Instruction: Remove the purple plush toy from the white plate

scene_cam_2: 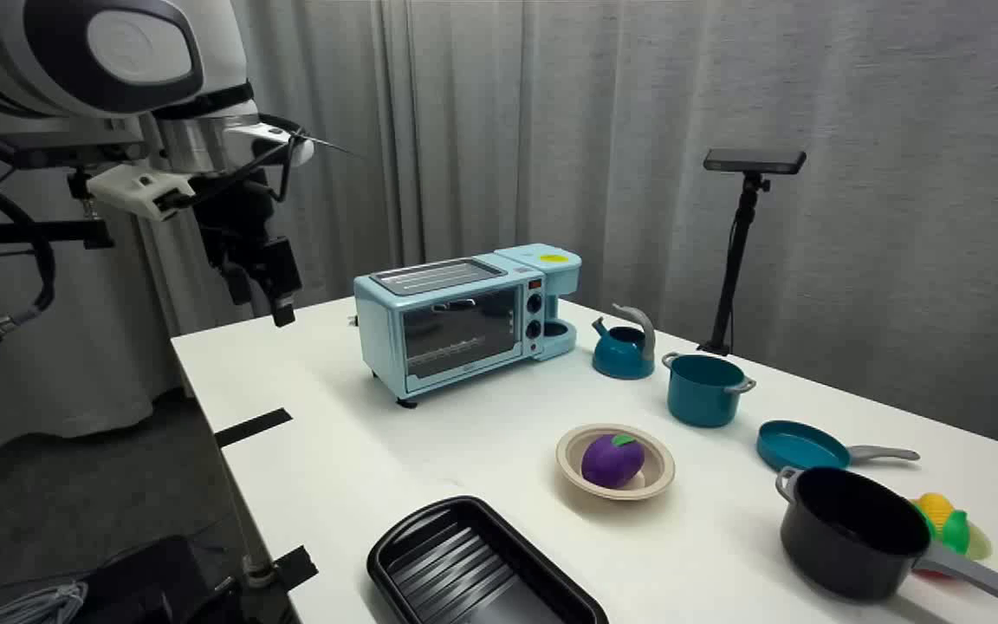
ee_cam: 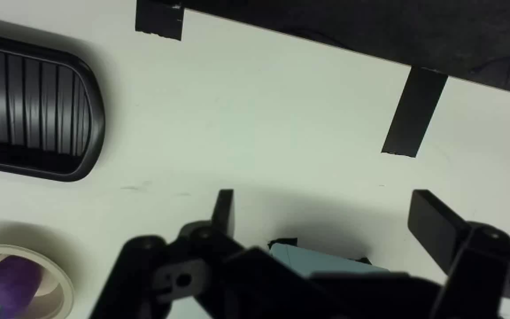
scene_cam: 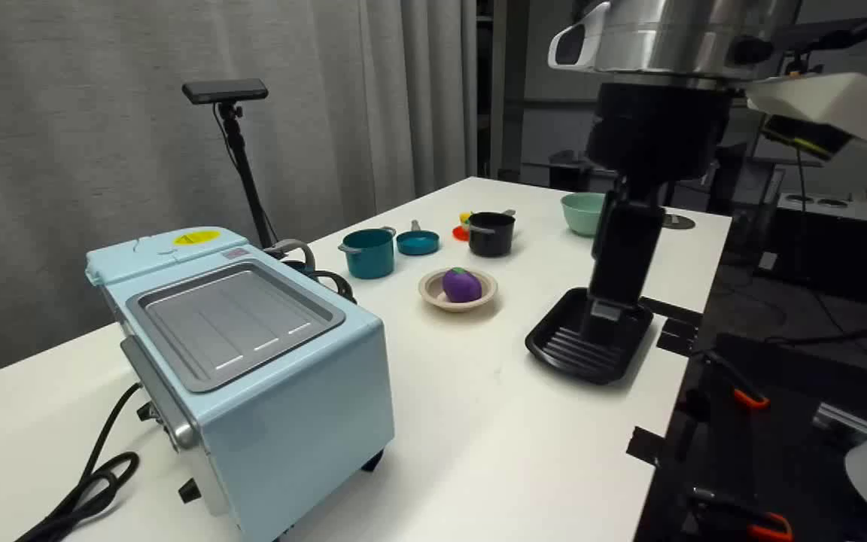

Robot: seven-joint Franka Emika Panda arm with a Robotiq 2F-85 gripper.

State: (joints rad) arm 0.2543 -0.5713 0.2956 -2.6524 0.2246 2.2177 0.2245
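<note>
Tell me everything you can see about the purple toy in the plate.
The purple toy is a plump, eggplant-shaped piece with a small green cap at one end. Its surface looks smooth; softness can't be judged. It lies on its side inside the shallow cream plate, resting on it. The open hand is apart from it.

Cannot make out any word or number. Can spot, on the blue oven (scene_cam: 305, 421), a yellow oval sticker (scene_cam: 196, 237) and, nearer its grey tray (scene_cam: 234, 324), a small label (scene_cam: 235, 254), too blurred to read.
</note>
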